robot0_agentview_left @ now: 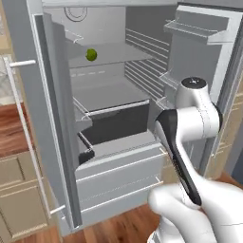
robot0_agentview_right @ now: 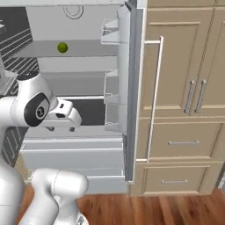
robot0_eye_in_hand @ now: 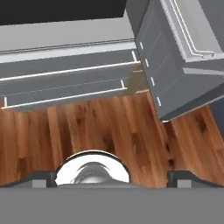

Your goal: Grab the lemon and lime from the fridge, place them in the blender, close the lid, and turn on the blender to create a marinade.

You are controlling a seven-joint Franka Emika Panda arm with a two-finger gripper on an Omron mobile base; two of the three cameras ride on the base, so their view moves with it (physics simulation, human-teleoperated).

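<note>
The fridge (robot0_agentview_left: pixel 52 118) stands open, both doors swung wide. On a grey upper shelf lies one small round green fruit (robot0_agentview_left: pixel 91 54), which I take for the lime (robot0_agentview_right: pixel 62 47). The lemon, the blender and the lid are out of view. My gripper (robot0_agentview_right: pixel 61 127) hangs in front of the fridge's lower part, well below the lime and apart from it, pointing down. In the hand view its two dark fingertips (robot0_eye_in_hand: pixel 43 178) stand wide apart with nothing between them, so my gripper (robot0_eye_in_hand: pixel 111 180) is open over the wooden floor.
Grey freezer drawers (robot0_agentview_left: pixel 118 180) fill the fridge's bottom. The right door (robot0_agentview_left: pixel 204 28) carries bins; its edge and white bar handle (robot0_agentview_right: pixel 154 96) stand beside tan wooden cabinets (robot0_agentview_right: pixel 189 96). Wooden floor (robot0_eye_in_hand: pixel 109 127) lies below the hand.
</note>
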